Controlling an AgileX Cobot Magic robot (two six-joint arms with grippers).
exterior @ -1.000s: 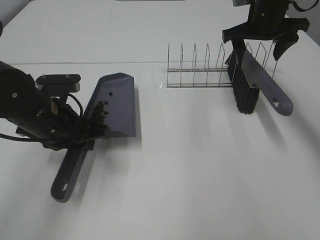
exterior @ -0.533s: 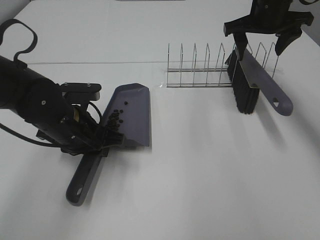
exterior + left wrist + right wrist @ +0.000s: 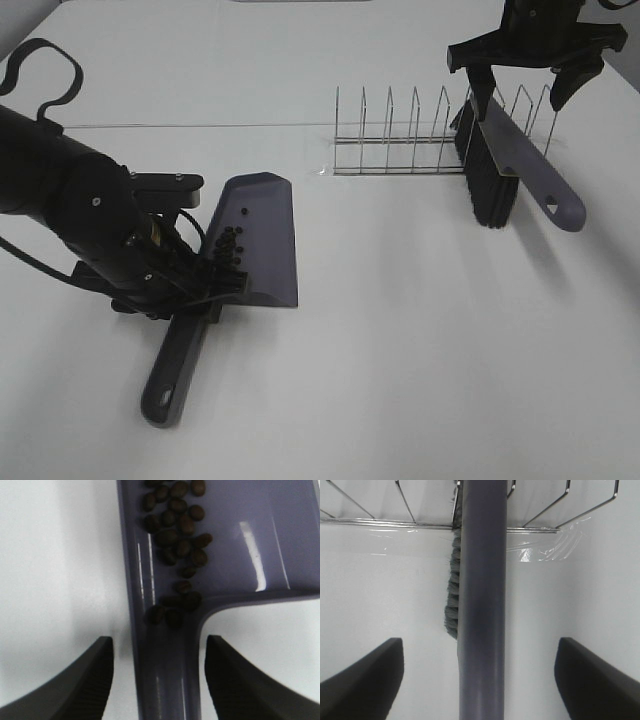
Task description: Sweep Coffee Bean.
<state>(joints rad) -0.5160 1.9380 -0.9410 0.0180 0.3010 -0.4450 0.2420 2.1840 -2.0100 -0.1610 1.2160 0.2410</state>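
Note:
The grey dustpan (image 3: 262, 232) lies flat on the white table at the left, its handle (image 3: 175, 362) pointing toward the front edge. Several dark coffee beans (image 3: 226, 249) (image 3: 178, 529) are heaped in the pan near the handle. My left gripper (image 3: 204, 291) (image 3: 157, 641) straddles the handle's root, open, with a gap showing beside each finger. At the right, the grey brush (image 3: 497, 168) (image 3: 482, 605) leans against the wire rack (image 3: 420, 140). My right gripper (image 3: 522, 88) (image 3: 480, 643) hangs above the brush handle, open wide and touching nothing.
The wire rack has upright prongs and stands at the back middle-right. A seam (image 3: 250, 125) runs across the table behind the dustpan. White tabletop spreads in front of the brush and to the right of the dustpan.
The left arm carried the dustpan a little to the right, then its jaws opened off the handle. The right gripper rose slightly above the brush a second ago and has held still since.

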